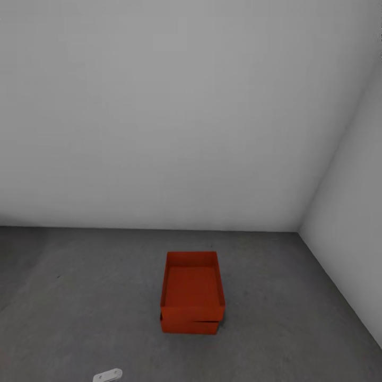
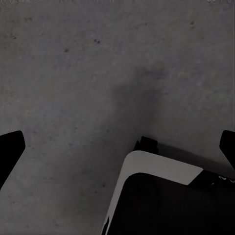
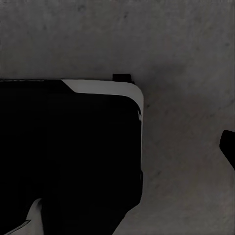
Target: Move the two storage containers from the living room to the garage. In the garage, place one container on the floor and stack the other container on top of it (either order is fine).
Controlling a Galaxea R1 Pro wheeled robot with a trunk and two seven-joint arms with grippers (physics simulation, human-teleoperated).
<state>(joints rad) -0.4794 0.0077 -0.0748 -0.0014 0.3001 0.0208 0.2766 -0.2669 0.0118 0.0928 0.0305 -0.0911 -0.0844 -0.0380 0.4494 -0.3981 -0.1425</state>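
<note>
- 2 storage containers (image 1: 192, 297) sit stacked on the dark grey floor (image 1: 79, 297), near the white wall corner.
- Left fingers (image 2: 11, 147) are spread wide, holding nothing.
- Right fingers (image 3: 228, 144): cannot tell.

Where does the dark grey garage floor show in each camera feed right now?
Head view: the floor spans the lower part, below the white walls, with the stacked containers resting on it.
Left wrist view: the floor is the background.
Right wrist view: the floor is the background.
Shared landmark: the black, white-edged robot body in both wrist views.
</note>
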